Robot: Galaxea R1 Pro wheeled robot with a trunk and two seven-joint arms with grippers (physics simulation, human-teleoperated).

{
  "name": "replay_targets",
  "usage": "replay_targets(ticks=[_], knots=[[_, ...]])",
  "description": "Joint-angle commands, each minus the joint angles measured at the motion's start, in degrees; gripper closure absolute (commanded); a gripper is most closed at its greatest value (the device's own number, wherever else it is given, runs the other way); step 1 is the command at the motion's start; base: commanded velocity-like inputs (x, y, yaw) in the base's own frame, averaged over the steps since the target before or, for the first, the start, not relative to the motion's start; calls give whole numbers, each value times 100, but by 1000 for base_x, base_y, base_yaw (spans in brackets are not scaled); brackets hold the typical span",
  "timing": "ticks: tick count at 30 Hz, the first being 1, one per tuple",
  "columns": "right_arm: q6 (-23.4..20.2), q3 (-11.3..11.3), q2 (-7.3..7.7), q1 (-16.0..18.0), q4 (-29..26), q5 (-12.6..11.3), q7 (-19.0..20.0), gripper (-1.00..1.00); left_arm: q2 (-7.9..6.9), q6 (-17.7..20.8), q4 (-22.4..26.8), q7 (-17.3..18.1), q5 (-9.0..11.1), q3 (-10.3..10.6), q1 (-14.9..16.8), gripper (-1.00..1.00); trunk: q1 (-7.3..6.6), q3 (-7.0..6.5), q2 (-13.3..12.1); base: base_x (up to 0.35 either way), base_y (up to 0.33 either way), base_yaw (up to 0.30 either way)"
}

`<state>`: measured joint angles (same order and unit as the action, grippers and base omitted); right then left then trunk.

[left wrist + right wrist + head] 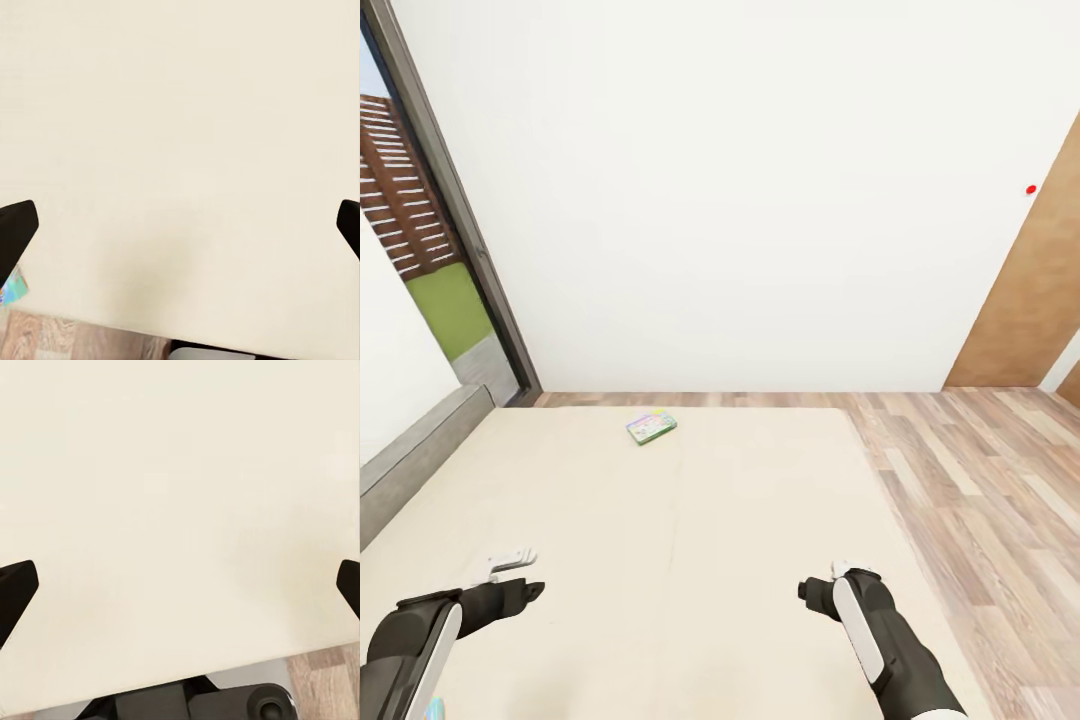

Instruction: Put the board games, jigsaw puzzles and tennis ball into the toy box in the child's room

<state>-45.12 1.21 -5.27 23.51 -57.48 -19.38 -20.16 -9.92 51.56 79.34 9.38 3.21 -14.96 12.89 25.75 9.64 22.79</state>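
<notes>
One board game (651, 427) lies far up the bed (690, 540) near the wall (740, 200) — our left tool (180, 225) and right tool (180, 585) hang wide open, empty, nothing between.

White wall (740, 200), plank floor (980, 480), dark-framed window (450, 210).

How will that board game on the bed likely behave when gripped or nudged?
The board game looks thin and boxy, so probably stiff and light. Lying flat on the cream bed, it should slide, not roll. Its low edge may be hard to pinch on the soft mattress.
</notes>
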Motion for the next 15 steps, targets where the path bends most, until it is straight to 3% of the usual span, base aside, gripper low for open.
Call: replay_targets(ticks=[1, 15], knots=[[-14, 11, -4, 4, -9, -62, -49, -100, -1, 30, 2, 2, 31, -6, 5, -100, 4, 12, 12, 0, 262, 0], [-6, 11, -1, 3, -9, -66, -49, -100, -1, 30, 2, 3, 31, -5, 4, -100, 4, 12, 12, 0, 269, 0]])
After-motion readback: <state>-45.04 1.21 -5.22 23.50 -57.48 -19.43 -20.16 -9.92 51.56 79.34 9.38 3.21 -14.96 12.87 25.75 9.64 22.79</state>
